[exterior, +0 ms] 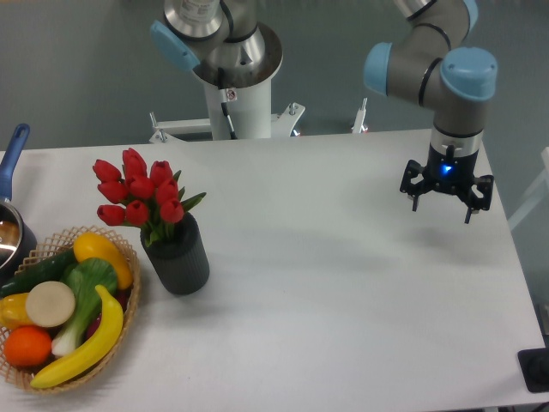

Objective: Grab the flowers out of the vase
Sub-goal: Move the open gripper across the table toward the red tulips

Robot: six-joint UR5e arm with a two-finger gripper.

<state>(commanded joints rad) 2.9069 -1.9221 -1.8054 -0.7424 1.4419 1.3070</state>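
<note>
One gripper, fingers spread wide and empty, hangs far right — we judge approach pending: cross left to the flowers in the vase

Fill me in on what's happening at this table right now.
Nothing is being handled yet. The gripper hangs open and empty over the far right of the white table, well away from everything else. The flowers, red tulips, stand in the vase at the left, right beside a wicker basket of fruit and vegetables. A pot sits at the left edge.
</note>
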